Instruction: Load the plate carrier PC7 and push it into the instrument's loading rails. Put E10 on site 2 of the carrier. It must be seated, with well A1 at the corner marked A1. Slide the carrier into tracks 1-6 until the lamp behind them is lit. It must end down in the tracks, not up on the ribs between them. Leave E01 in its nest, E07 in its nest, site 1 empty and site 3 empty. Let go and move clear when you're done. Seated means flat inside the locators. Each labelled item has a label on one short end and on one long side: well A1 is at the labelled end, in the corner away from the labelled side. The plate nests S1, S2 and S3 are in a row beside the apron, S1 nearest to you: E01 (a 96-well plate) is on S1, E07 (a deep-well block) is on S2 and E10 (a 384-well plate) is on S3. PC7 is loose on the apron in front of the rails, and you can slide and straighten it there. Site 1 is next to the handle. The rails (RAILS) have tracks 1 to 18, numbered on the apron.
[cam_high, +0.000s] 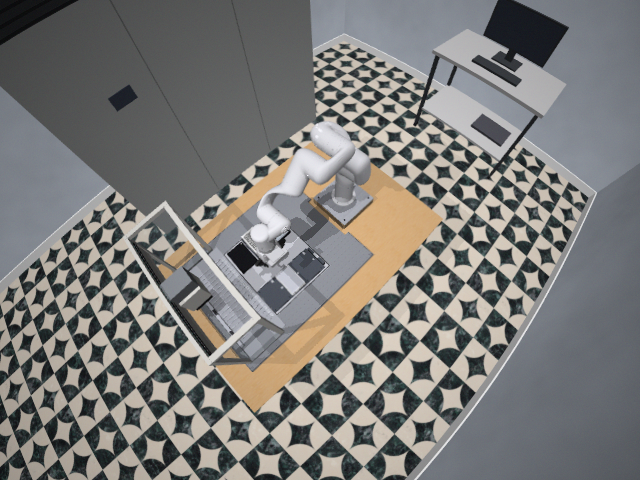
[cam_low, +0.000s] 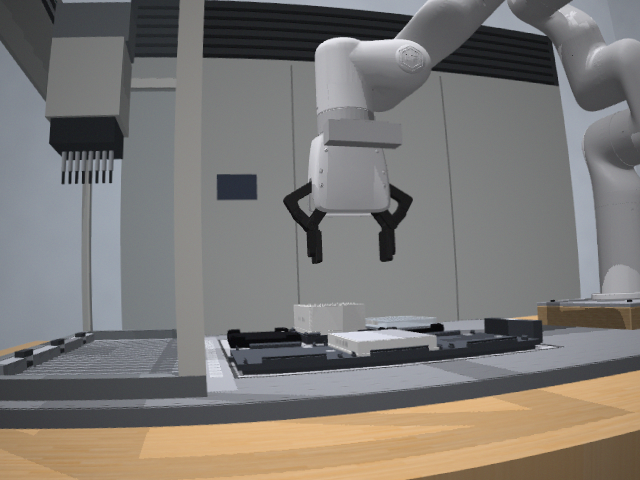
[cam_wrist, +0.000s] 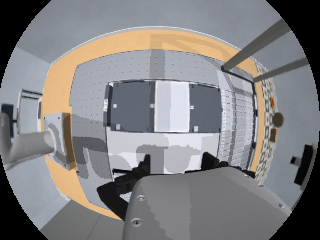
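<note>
The pincer (cam_high: 272, 250) (cam_low: 351, 258) (cam_wrist: 177, 162) hangs pointing down with its two black fingers spread wide apart and nothing between them. The white 384-well plate E10 (cam_high: 292, 279) (cam_low: 382, 342) (cam_wrist: 171, 107) lies below it, on the middle site of the dark carrier PC7 (cam_high: 276, 293) (cam_low: 279, 353) (cam_wrist: 132, 107). In the exterior view the plate is lower and a little to the right of the pincer; the wrist view shows it offset toward the near side. It looks flat, though its seating is hard to judge at this angle. The sites to its left and right are bare. The carrier is outside the rails (cam_high: 224, 289) (cam_low: 113, 356) (cam_wrist: 237, 120), which are farther left.
</note>
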